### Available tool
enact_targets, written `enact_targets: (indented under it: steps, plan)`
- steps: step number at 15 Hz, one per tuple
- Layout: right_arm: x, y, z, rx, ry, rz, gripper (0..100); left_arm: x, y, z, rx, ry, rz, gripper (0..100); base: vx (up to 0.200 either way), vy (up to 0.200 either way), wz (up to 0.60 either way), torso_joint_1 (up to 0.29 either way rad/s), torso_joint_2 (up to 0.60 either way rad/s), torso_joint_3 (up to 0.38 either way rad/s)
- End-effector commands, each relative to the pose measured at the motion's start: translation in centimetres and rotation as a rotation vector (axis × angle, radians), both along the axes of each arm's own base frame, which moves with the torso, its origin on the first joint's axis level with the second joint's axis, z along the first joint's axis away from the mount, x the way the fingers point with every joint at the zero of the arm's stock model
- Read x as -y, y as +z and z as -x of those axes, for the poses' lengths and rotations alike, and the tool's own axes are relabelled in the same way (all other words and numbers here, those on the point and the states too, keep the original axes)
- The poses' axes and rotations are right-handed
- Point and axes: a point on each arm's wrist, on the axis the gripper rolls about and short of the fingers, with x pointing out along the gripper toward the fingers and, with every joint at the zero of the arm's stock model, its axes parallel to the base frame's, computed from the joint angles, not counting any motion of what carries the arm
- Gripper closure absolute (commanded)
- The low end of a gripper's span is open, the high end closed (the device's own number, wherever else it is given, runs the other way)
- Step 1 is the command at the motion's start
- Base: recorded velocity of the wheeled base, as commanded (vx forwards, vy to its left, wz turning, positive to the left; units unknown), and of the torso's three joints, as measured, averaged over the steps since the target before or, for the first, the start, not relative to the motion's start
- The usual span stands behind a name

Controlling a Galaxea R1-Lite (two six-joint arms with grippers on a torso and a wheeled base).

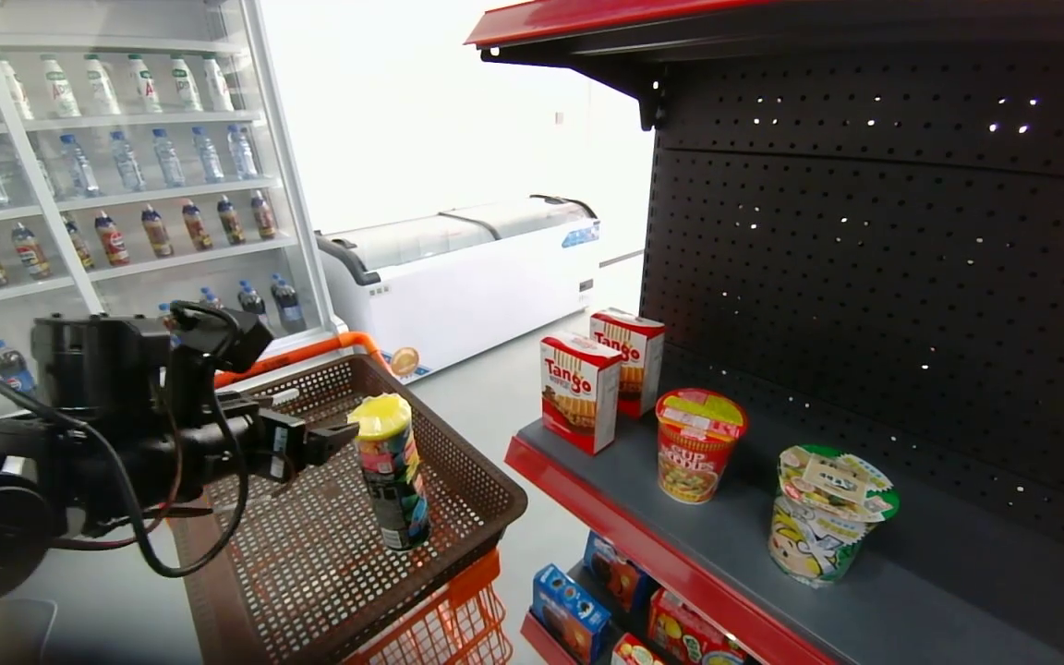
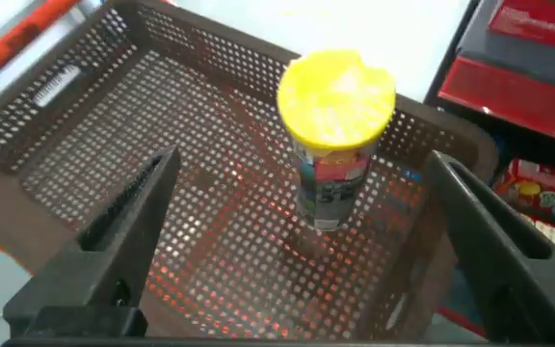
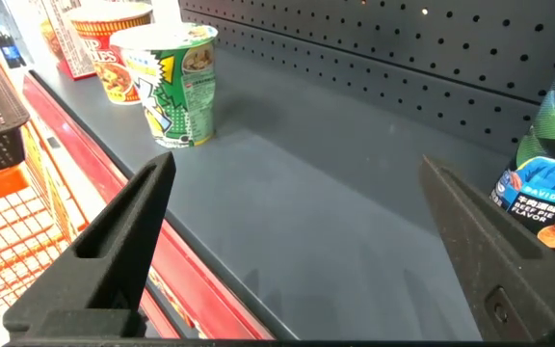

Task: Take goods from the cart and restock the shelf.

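A tall can with a yellow lid (image 1: 392,476) stands upright in the brown mesh cart basket (image 1: 481,476). My left gripper (image 1: 344,432) hangs open just beside the can's top, on its cart side. In the left wrist view the can (image 2: 335,106) stands ahead of the open left gripper (image 2: 303,164), between its two fingers and apart from both. My right gripper (image 3: 297,166) is open over a bare stretch of the grey shelf (image 3: 306,231), holding nothing. On that shelf (image 1: 754,554) stand two red-and-white boxes (image 1: 580,392), a red cup (image 1: 698,443) and a green cup (image 1: 828,513).
A blue snack bag (image 3: 547,193) sits on the shelf close to the right gripper, and the green cup (image 3: 179,87) stands farther along. Packaged goods (image 1: 587,600) fill the lower shelf. An orange lower basket (image 1: 440,628) hangs under the brown one. A bottle fridge (image 1: 107,185) and chest freezer (image 1: 467,268) stand behind.
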Motion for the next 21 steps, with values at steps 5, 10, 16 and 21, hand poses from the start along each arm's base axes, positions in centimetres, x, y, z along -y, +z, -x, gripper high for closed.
enact_targets:
  steps: [5, 10, 16, 21]
  plan:
    - [0.0, 0.0, 0.0, -0.001, 0.001, 0.000, 0, 2.5, -6.3, -1.9, -0.184, -0.060, 0.002, 0, 0.000, 0.000, 0.00, 0.000, 0.00, 0.000]
    - [0.0, 0.0, 0.0, -0.001, 0.001, 0.000, 0, 3.0, -9.5, -3.4, -0.194, -0.058, -0.018, 0, 0.000, 0.000, 0.00, 0.000, 0.00, 0.000]
    - [0.0, 0.0, 0.0, -0.001, 0.001, 0.000, 0, 3.7, -13.6, -1.6, -0.067, -0.087, -0.005, 0, 0.000, 0.000, 0.00, 0.000, 0.00, 0.000]
    - [0.0, 0.0, 0.0, -0.001, 0.001, 0.000, 0, 3.5, -14.6, -2.4, 0.012, -0.053, -0.005, 0, 0.000, 0.000, 0.00, 0.000, 0.00, 0.000]
